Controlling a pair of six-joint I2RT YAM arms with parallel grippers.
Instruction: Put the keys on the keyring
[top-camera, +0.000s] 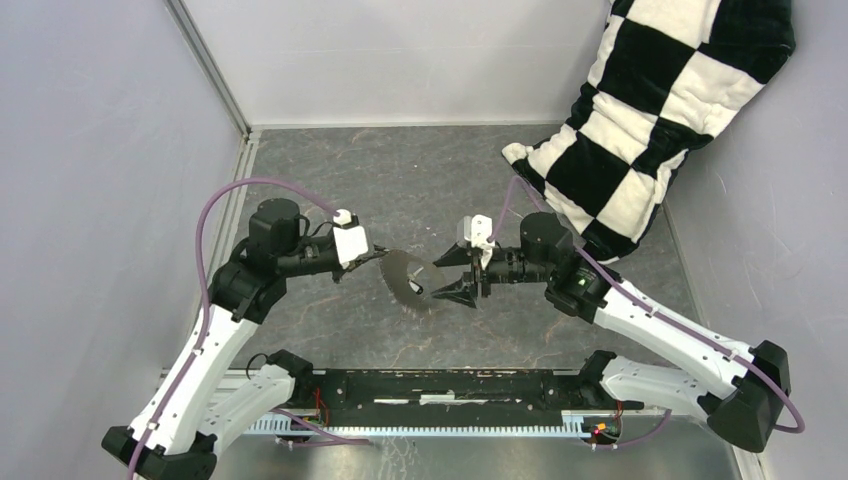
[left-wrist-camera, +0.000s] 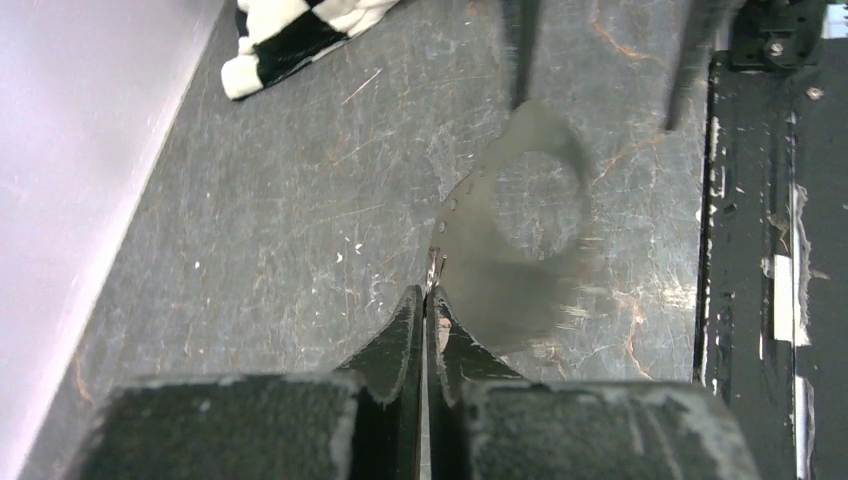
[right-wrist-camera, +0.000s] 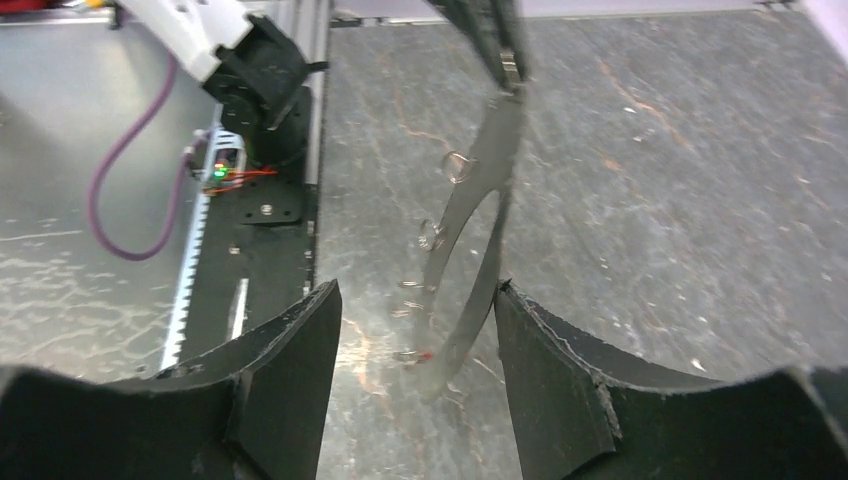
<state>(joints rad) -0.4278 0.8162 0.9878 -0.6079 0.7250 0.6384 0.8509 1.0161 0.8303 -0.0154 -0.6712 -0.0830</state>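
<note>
Now held: the keyring (top-camera: 405, 280) hangs in the air, pinched by one thin edge only.
Left gripper (top-camera: 375, 255): jaws pressed together on the rim of the keyring, with only the very tips biting.
Right gripper (top-camera: 440, 278): jaws stand well apart and grip nothing; from its own wrist camera, the end of the keyring farther from the left gripper sits between the two fingers, and I cannot tell whether it touches either.
Place: well apart from the checkered cushion (top-camera: 660, 110), on the cushion's left and nearer the arm bases, above bare table.
Long axis: it runs from the left gripper's tips slantwise toward the right gripper, so the cushion lies off to one side of the line.
Facing: the hoop is tilted; the fringe of small metal pieces is on the side turned away from the cushion.
Keys: a red speck, probably the red key (right-wrist-camera: 425, 355), sits in the fringe at the right-gripper end. I cannot pick out the black one.
Risk, grip: the hold is small, so the hoop could pivot or slip out; its blurred outline suggests it may be swinging.
Risk, closing: jaws shutting on the fringe side could snag the small pieces or knock the hoop askew.
Risk, key: a loose key could drop to the table.
</note>
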